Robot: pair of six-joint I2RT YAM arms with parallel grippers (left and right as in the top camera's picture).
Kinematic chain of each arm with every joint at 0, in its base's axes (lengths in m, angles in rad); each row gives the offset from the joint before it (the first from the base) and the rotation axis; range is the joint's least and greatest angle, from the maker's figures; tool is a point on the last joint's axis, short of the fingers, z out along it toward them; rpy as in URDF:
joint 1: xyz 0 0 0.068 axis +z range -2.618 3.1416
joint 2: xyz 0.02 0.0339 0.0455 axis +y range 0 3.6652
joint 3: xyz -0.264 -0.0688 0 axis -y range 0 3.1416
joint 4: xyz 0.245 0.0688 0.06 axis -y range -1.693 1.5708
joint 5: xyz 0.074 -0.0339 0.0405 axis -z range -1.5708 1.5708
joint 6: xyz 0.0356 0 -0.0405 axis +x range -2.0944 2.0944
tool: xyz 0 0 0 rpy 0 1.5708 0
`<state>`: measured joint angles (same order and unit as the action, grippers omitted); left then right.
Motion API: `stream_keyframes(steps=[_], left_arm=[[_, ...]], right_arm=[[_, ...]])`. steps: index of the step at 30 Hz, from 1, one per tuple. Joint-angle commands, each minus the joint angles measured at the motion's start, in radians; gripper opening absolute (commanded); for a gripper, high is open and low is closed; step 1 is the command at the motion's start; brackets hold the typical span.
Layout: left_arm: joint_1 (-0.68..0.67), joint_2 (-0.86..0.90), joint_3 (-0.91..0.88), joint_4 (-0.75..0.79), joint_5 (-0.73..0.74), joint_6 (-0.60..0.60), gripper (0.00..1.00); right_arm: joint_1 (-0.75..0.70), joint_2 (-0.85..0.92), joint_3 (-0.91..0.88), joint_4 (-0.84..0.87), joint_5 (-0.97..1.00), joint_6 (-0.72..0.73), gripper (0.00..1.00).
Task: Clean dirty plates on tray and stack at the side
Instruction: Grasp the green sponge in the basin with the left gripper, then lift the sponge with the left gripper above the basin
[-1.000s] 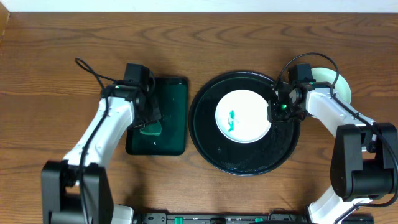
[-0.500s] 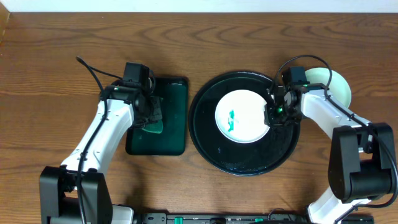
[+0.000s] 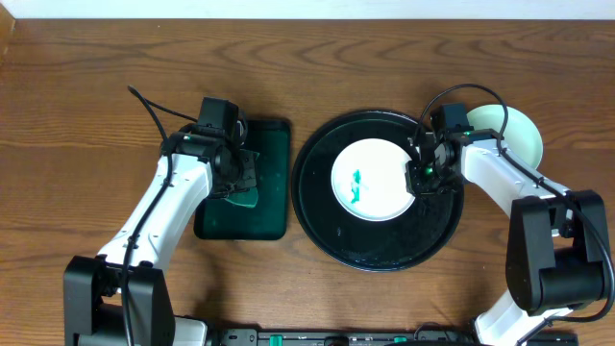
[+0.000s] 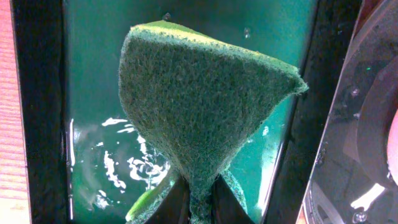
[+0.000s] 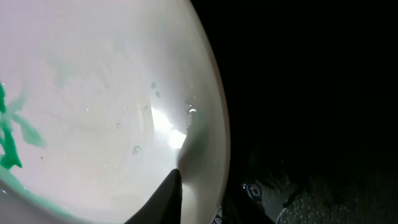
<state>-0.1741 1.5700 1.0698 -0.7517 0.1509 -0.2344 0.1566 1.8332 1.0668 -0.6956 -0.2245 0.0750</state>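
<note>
A white plate [image 3: 375, 181] with a green smear [image 3: 358, 187] lies in the middle of the round black tray [image 3: 322, 207]. My right gripper [image 3: 423, 173] is at the plate's right rim. In the right wrist view one dark finger [image 5: 169, 193] rests on the plate's [image 5: 93, 93] inner slope, the rim is beside it, and the other finger is lost against the tray [image 5: 311, 93]. The jaws stand slightly open astride the rim. My left gripper [image 3: 235, 178] is shut on a green sponge [image 4: 199, 106], pinched around its middle.
The sponge hangs over a dark green rectangular tray [image 3: 274, 144] holding wet, glinting liquid [image 4: 130, 168]. A pale mint plate [image 3: 514, 130] sits on the wooden table right of the black tray, partly behind my right arm. Cables loop above both wrists.
My left arm has shifted a little right with the sponge still in its jaws. My right gripper has sunk a little at the white plate's rim, its jaws parting slightly.
</note>
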Motion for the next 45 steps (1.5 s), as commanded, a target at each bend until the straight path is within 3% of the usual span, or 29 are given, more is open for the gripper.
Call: stream_keyframes(steps=[1,7,28,31,38,45], left_arm=[[-0.002,-0.016,-0.002,0.001,-0.002,0.016,0.07],[-0.002,-0.016,-0.002,0.001,-0.002,0.016,0.07],[-0.002,-0.016,-0.008,-0.003,-0.002,0.016,0.07],[-0.002,-0.016,-0.008,-0.007,-0.002,0.016,0.08],[-0.002,-0.016,0.005,-0.02,-0.002,0.017,0.07],[-0.002,-0.016,0.04,-0.055,-0.003,0.017,0.07]], right_arm=[[0.025,0.002,-0.015,0.011,-0.008,-0.013,0.21],[0.025,0.002,-0.015,0.012,-0.008,-0.013,0.3],[0.025,0.002,-0.015,0.013,-0.009,-0.013,0.34],[0.025,0.002,-0.015,0.02,-0.008,-0.013,0.31],[0.017,0.001,0.001,0.039,-0.008,-0.013,0.02],[0.006,0.002,0.018,0.104,-0.008,-0.012,0.01]])
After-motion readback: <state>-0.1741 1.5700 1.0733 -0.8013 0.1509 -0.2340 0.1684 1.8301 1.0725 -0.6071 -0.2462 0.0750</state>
